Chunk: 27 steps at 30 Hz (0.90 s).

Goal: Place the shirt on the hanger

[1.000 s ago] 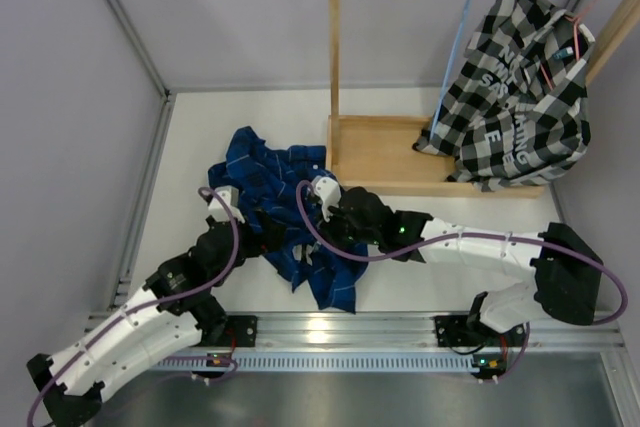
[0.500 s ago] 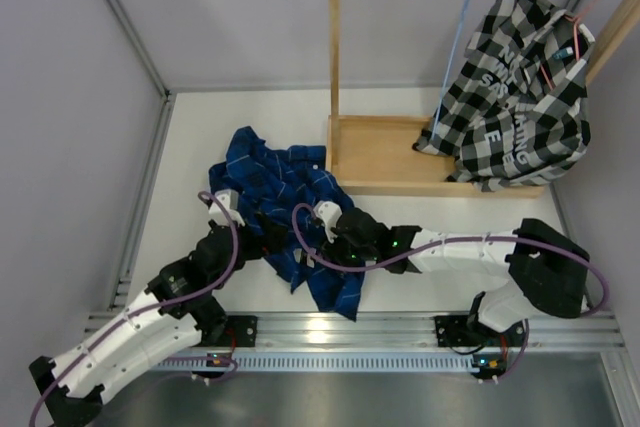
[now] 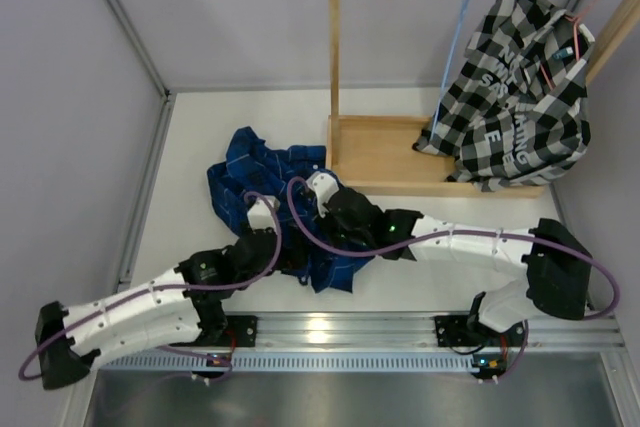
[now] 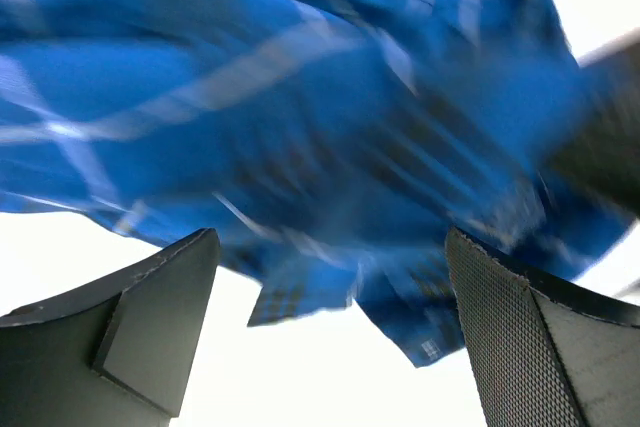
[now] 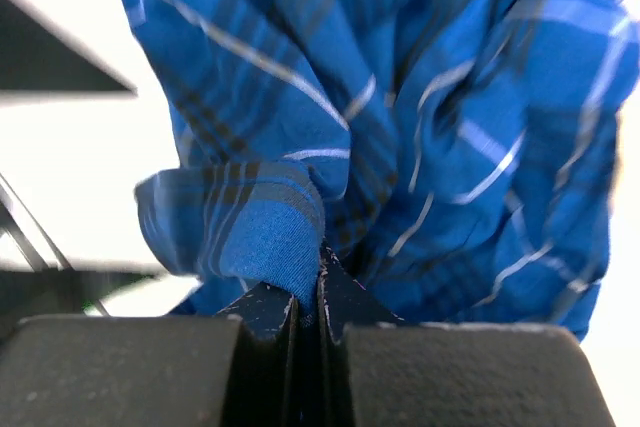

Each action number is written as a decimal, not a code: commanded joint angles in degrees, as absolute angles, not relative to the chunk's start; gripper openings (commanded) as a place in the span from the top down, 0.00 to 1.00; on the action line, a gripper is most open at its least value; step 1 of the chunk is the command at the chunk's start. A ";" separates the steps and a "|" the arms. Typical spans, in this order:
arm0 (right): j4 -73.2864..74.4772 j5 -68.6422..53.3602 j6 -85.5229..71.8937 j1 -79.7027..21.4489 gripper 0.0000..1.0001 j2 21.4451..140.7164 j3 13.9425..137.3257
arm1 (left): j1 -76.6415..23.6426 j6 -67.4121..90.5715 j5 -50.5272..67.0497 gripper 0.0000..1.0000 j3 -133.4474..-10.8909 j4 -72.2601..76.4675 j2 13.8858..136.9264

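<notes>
Royal-blue checked shirt (image 3: 262, 169) still heaped on the white table (image 3: 190, 137): right end effector (image 5: 320, 259) pinched shut on a fold, left end effector (image 4: 330, 242) just swung in, wide open, empty; thin light-blue wire hanger (image 3: 456, 39) untouched.

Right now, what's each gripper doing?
Left gripper: open, holding nothing, with the shirt just ahead of it.
Right gripper: shut on a fold of the shirt.
</notes>
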<state>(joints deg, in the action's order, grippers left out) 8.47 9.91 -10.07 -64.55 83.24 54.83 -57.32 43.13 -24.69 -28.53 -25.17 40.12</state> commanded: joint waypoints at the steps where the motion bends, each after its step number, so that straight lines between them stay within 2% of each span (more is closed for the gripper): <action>1: 14.05 14.50 -9.67 -63.55 1.00 80.60 60.55 | -68.96 43.50 -43.28 0.02 -33.30 -22.31 42.62; 2: 14.50 14.76 -9.75 -63.20 1.00 80.42 60.82 | -73.69 44.46 -47.25 0.02 -34.01 -23.63 43.93; 4: 15.20 14.77 -10.02 -62.67 1.00 79.63 60.82 | -75.58 48.76 -53.93 0.03 -36.90 -29.05 49.99; 8: 16.00 14.07 -9.84 -62.23 1.00 78.58 60.47 | -75.59 54.22 -56.51 0.09 -39.46 -32.61 61.06; 11: 16.00 12.84 -9.76 -61.96 1.00 78.05 60.03 | -75.59 56.51 -57.12 0.16 -40.51 -32.43 67.22; 15: 15.82 10.55 -10.46 -61.96 1.00 77.87 59.33 | -75.50 56.25 -58.53 0.37 -42.27 -32.69 73.12; 19: 15.65 11.16 -10.63 -61.96 1.00 77.61 58.45 | -75.50 56.51 -57.92 0.39 -43.33 -32.61 75.85; 21: 15.12 11.51 -10.72 -61.70 1.00 77.26 57.75 | -75.50 56.60 -58.18 0.53 -43.42 -32.61 76.20; 22: 14.86 11.51 -11.16 -61.61 1.00 76.99 57.48 | -75.32 56.34 -58.27 0.69 -43.59 -32.69 75.94; 25: 13.98 11.16 -11.77 -60.91 1.00 75.77 55.73 | -74.36 55.64 -59.15 0.94 -44.38 -34.53 72.70; 27: 13.36 11.08 -12.13 -59.95 1.00 74.80 53.89 | -72.78 52.83 -59.15 1.00 -44.47 -34.89 68.13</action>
